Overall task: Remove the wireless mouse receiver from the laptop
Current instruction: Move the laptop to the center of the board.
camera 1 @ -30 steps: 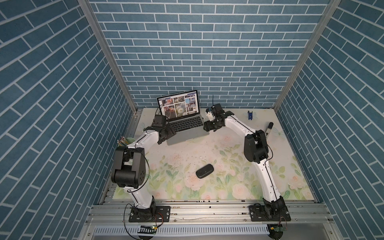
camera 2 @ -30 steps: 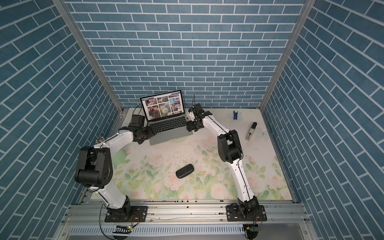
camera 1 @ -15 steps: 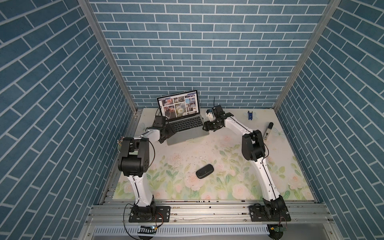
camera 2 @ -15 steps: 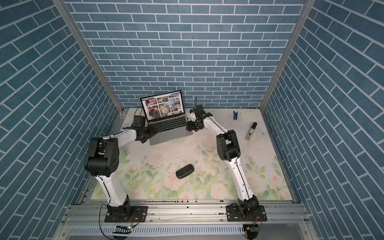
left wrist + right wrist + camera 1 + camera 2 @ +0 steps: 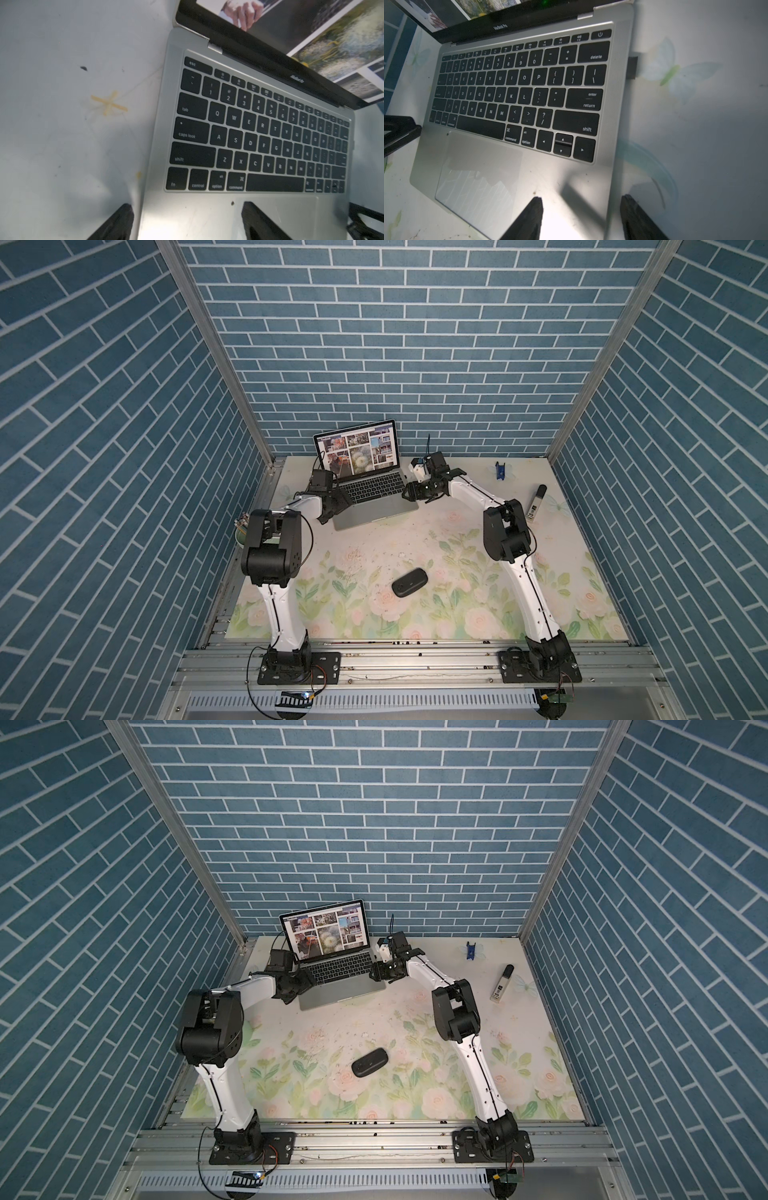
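Right tool (image 5: 581, 199), narrowing, still gapes astride the laptop (image 5: 566, 170) edge; left tool (image 5: 187, 205) apart; receiver (image 5: 632, 67), upper right, stays plugged.

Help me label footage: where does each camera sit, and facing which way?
Top views: high in front, looking down on both arms and the silver-grey laptop.
Left wrist: over the laptop's esc side; left fingers show.
Right wrist: over its delete side, facing the tiny dark receiver stub; right fingers show.
Shared: both wrist views see the keyboard.
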{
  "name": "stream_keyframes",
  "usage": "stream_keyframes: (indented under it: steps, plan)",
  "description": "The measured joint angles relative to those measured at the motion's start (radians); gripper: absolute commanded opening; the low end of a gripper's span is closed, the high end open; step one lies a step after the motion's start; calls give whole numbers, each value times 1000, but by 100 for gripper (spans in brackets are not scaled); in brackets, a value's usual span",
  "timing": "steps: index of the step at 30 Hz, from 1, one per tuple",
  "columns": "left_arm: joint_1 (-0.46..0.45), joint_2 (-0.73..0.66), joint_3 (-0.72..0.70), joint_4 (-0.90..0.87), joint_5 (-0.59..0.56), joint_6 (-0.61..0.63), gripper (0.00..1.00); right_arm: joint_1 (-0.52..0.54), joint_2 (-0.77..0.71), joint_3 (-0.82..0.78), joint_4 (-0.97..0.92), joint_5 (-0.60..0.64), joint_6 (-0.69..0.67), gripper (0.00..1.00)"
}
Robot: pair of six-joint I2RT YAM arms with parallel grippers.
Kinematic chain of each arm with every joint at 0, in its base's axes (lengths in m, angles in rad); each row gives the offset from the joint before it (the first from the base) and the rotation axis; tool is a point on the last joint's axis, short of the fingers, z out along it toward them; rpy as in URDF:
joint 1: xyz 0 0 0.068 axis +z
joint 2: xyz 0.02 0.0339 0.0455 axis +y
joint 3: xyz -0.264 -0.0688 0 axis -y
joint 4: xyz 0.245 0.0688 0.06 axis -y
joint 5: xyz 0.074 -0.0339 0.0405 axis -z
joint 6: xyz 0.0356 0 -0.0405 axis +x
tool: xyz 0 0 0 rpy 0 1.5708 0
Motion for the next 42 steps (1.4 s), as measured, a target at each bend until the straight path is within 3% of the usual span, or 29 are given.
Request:
stream_keyframes:
  steps: [6,15,26,37,42]
  plan:
    - [0,4,39,-76,-65,57,83,3,-4,-18,23,-5,2,53]
    - [-1,39,42,-26,23,90,82,3,-10,-37,42,-1,12,48]
    - [-1,46,36,2,29,112,76,0,-15,-59,63,16,17,33]
    - [-6,46,34,4,34,127,76,3,-23,-80,83,31,18,31]
    - [-31,46,27,9,-17,139,76,9,-50,-137,121,54,18,30]
